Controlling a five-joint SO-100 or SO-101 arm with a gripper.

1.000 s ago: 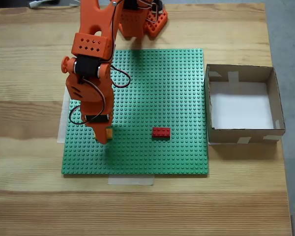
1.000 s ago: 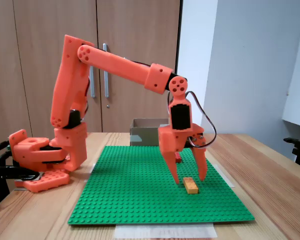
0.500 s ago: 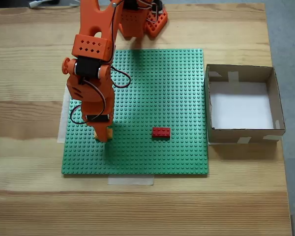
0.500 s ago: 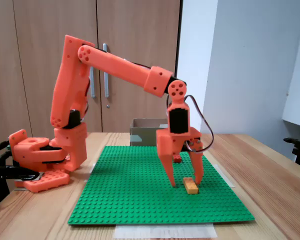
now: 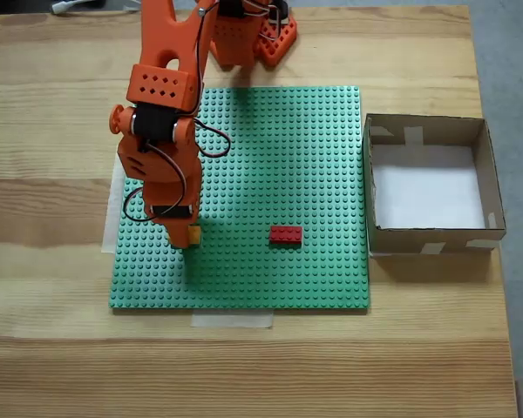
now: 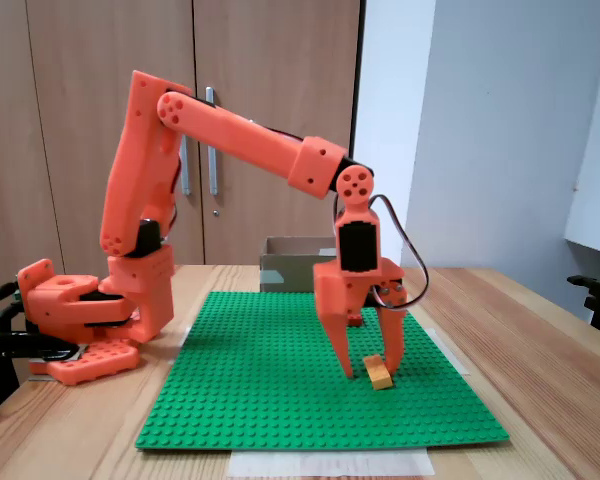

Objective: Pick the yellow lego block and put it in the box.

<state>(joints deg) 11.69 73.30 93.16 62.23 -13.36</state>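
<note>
Yellow-orange and small, the rectangular lego block (image 6: 380, 373) sits on the green studded baseplate (image 6: 270, 380), right of centre and low in the side-on fixed view, and you can see it lying at a slight angle to the plate's edges. From above, you get only a sliver of it (image 5: 193, 235) poking out beneath the arm, in the lower left part of the frame.

Your orange two-finger gripper (image 6: 368, 368) points straight down over the block, its fingers parted and straddling it. The right fingertip (image 6: 391, 362) is against or just beside the block's far end; the left fingertip (image 6: 348, 369) stands a little apart from the block. Whether either tip actually touches the plate is hard to tell from this angle. Nothing is pinched yet.

You will find the small red rectangular lego brick (image 5: 286, 233) lying flat on the baseplate near the middle of the top-down view, well to the right of the gripper (image 5: 185, 242). The square shallow brown cardboard box (image 5: 380, 187) with its white bottom and pale tape patches stands on the pale wooden table (image 5: 261, 366) just off the plate's right edge, in the right of that frame. In the side-on view the box (image 6: 290, 268) shows behind the arm, in front of the wooden cabinet doors (image 6: 90, 50).
</note>
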